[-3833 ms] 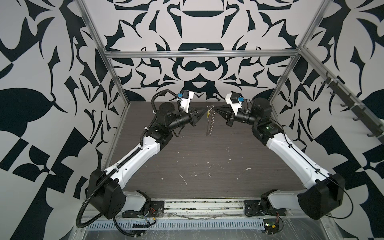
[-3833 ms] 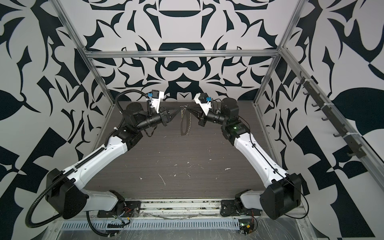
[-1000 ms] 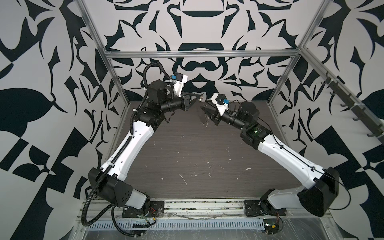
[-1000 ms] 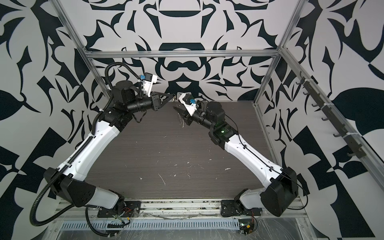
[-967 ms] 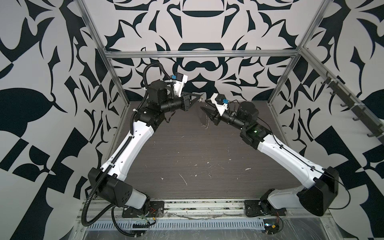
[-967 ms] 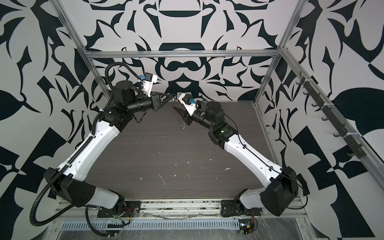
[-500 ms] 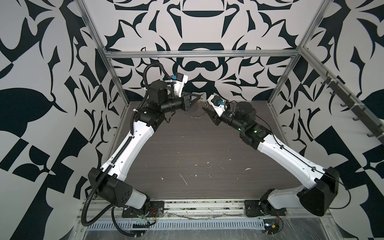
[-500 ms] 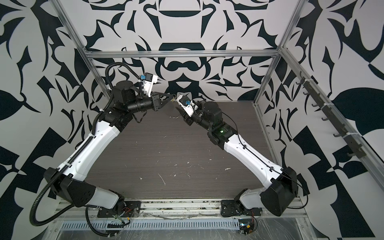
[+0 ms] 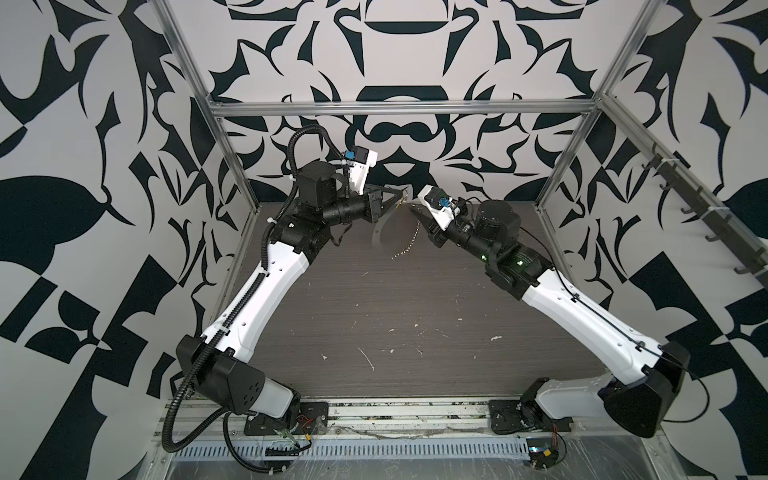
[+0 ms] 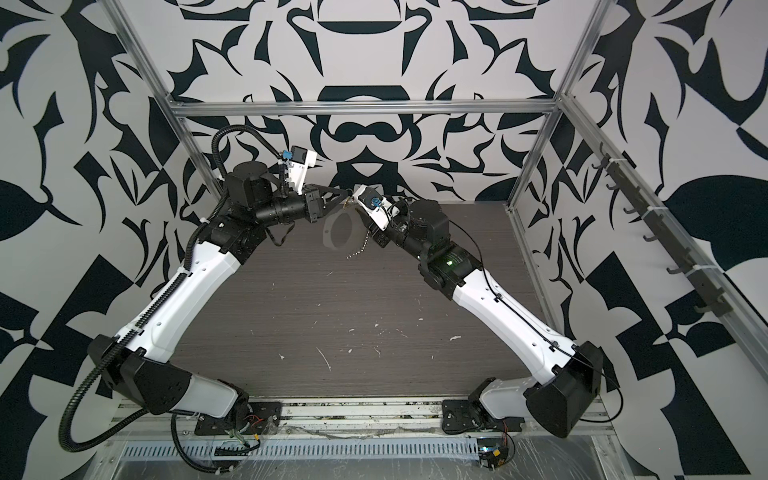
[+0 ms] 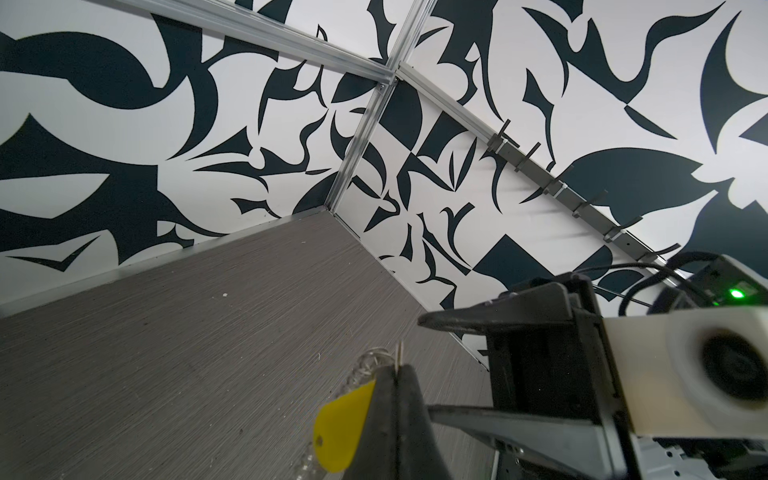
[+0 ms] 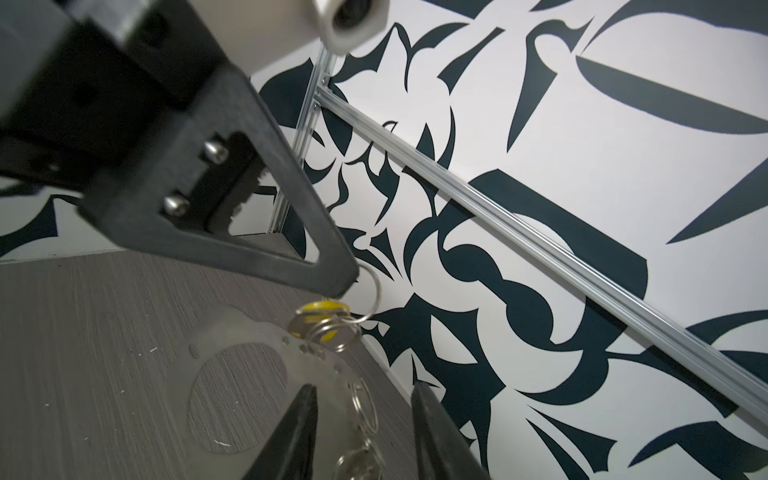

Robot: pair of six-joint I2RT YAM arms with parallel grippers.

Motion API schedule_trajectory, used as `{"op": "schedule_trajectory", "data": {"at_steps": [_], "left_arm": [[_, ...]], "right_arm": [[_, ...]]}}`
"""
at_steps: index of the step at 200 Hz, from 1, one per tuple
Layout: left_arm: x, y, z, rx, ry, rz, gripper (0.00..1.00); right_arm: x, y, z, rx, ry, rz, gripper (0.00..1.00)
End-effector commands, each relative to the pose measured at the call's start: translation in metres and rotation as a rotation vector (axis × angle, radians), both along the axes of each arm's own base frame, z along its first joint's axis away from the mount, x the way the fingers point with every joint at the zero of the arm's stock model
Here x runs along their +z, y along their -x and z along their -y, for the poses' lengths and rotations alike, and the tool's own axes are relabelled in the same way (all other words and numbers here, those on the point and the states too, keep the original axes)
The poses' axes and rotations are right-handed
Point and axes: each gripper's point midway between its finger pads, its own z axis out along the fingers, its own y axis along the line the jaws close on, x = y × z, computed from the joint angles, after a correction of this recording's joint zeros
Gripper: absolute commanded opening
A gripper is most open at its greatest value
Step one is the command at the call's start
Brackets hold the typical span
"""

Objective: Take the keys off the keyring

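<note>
High over the back of the table (image 9: 374, 316), the keys (image 12: 322, 309) are seen as a small yellow tag hung just under the tip of the left gripper (image 12: 347, 284). That gripper is closed tight, and what is pinched appears to be a small wire ring (image 12: 372, 291) on which the tag is threaded. In the left wrist view the tag lies against the side of one finger. From the same coil of wire the keyring (image 12: 249, 332), a thin pale hoop, is hung downward. A chain (image 12: 363, 415) is trailed below it and appears clear of the table in both top views. The right gripper (image 12: 365, 388) is held partly apart, with its fingers near the chain and the hoop's upper side. Whether anything is touched there cannot be told, and nothing is judged to be gripped.

The tag is judged not yet freed. If the right fingers are closed on the loose chain alone, the links may simply be slid through and no pull passed to the hoop. If the hoop is dragged sideways rather than along the wire's turns, the tag could be jammed in the coil or the wire bent. Since the whole bundle is carried by one thin wire at the left fingertips, it could be pulled out by a hard tug and everything dropped.
</note>
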Motion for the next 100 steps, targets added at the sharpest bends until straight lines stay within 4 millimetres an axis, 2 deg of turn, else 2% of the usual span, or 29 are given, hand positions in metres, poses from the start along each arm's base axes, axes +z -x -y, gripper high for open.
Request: {"op": "schedule_trajectory", "data": {"at_steps": [1, 35, 100], "left_arm": [[0.018, 0.009, -0.001, -0.006, 0.025, 0.06, 0.0], [0.02, 0.012, -0.001, -0.008, 0.024, 0.062, 0.0], [0.02, 0.013, 0.001, -0.011, 0.026, 0.065, 0.0]], "right_arm": [[0.033, 0.023, -0.005, 0.07, -0.057, 0.083, 0.4], [0.028, 0.016, -0.015, 0.082, -0.05, 0.067, 0.37], [0.033, 0.004, -0.017, 0.043, -0.084, 0.067, 0.37]]}}
